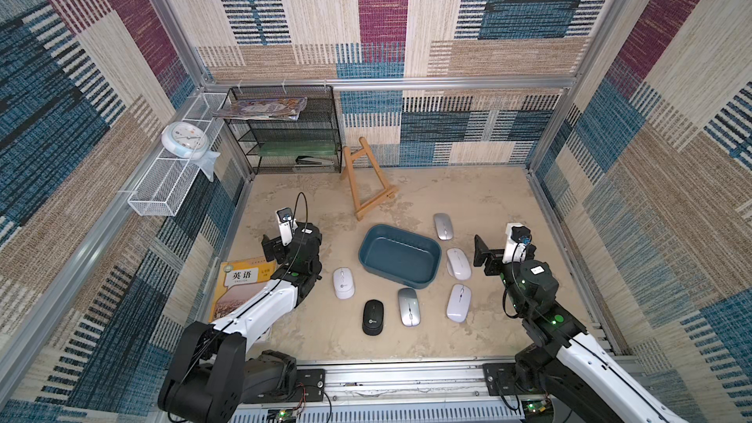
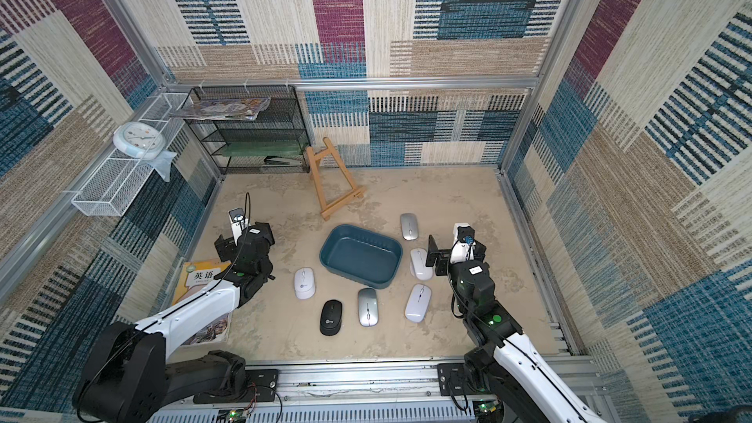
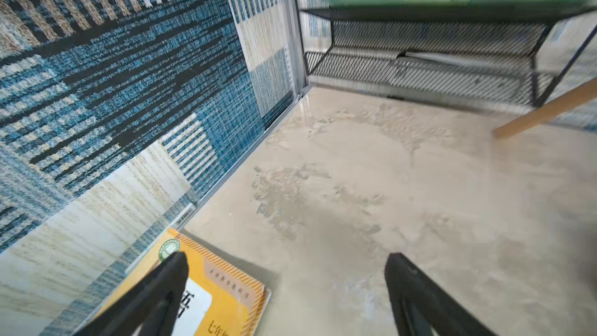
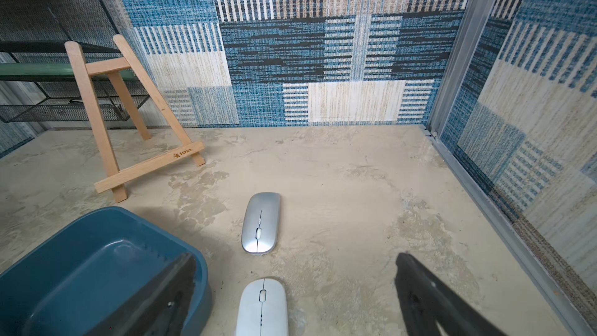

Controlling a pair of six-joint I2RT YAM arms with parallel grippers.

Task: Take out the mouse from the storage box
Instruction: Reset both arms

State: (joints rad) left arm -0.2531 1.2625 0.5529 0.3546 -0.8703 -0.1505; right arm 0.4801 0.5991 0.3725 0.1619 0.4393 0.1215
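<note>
The yellow textbook (image 1: 240, 278), well off the storage box's (image 1: 399, 256) left end, reads "英语 ENGLISH". The wooden easel (image 4: 148, 166) just beyond the box carries a small brand mark that looks like "Marie's". The logo white mouse (image 1: 343, 283) and the black mouse (image 1: 372, 316) each bear a round logo too small to read.

The box sits mid-desk (image 1: 488, 197), apart from every wall, with mice just beyond its right end. Its floor shows plain blue, and every mouse you can see lies on the desk outside it. The near silver mouse (image 1: 408, 306) and the slim white mouse (image 1: 459, 302) are on its near side, the far silver mouse (image 4: 261, 223) and the end white mouse (image 4: 262, 307) at its right end.

Both arms' jaws stand wide apart, gripping nothing. Your right jaws hover at the box's right end above the end white mouse. Your left jaws hang well left of the box, over the textbook's corner.
</note>
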